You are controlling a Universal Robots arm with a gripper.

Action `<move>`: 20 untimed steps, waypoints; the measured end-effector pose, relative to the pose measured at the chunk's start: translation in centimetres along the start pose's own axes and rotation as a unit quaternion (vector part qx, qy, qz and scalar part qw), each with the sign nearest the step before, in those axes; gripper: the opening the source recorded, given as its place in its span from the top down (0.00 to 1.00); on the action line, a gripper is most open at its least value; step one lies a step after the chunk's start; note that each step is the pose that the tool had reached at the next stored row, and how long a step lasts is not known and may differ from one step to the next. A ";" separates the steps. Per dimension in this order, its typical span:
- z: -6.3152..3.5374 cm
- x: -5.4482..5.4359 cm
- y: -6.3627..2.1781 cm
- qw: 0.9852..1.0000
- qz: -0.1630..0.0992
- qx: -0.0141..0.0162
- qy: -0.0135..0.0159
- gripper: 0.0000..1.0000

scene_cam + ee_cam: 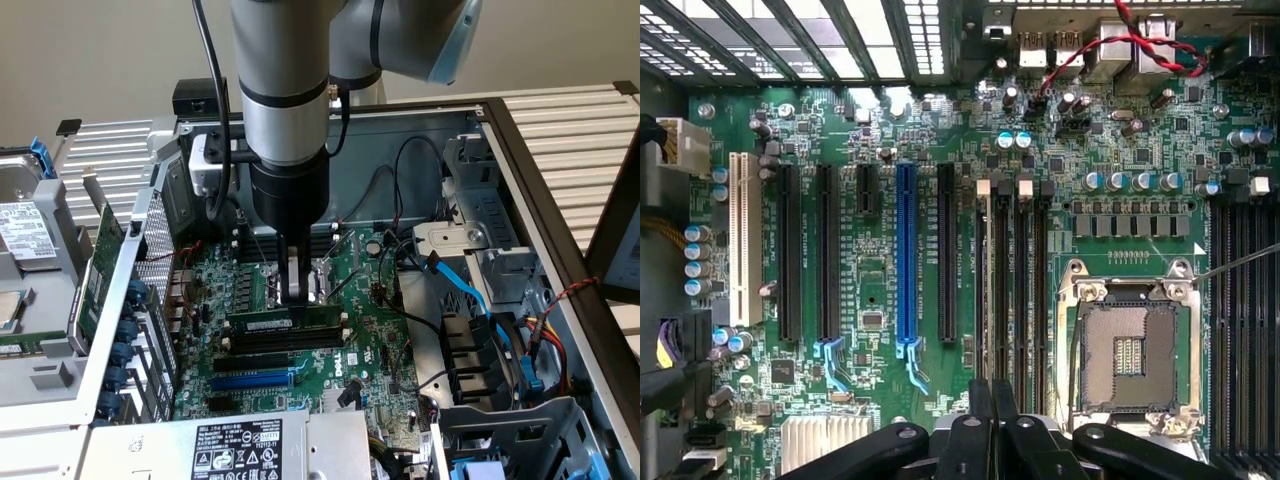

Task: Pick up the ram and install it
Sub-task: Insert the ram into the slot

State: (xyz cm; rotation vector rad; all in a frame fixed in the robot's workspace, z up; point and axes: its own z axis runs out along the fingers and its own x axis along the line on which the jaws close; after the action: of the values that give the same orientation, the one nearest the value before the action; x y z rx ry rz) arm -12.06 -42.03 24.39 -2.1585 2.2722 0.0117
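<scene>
Pincer (293,294): closed, tips at the top edge of ram (285,326), standing in a motherboard (335,385) slot.

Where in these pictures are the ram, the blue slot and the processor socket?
the ram (268,325): exterior view, on its white label strip.
the blue slot (906,250): wrist view, on the middle of its length.
the processor socket (1129,357): wrist view, on its centre.

Silver arm (283,100), black cable (207,60), blue cap (455,45)
</scene>
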 end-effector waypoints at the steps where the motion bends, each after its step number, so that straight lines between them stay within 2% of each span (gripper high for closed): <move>1: 0.03 0.0 0.01 1.000 0.000 0.000 0.000 0.88; 7: 0.19 0.0 0.03 1.000 0.000 0.000 -0.002 0.88; 20: 0.50 0.1 0.11 1.000 0.002 0.000 -0.002 0.88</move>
State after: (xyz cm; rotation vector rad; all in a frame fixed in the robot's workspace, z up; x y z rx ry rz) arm -12.17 -42.09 23.89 -2.1519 2.2736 0.0163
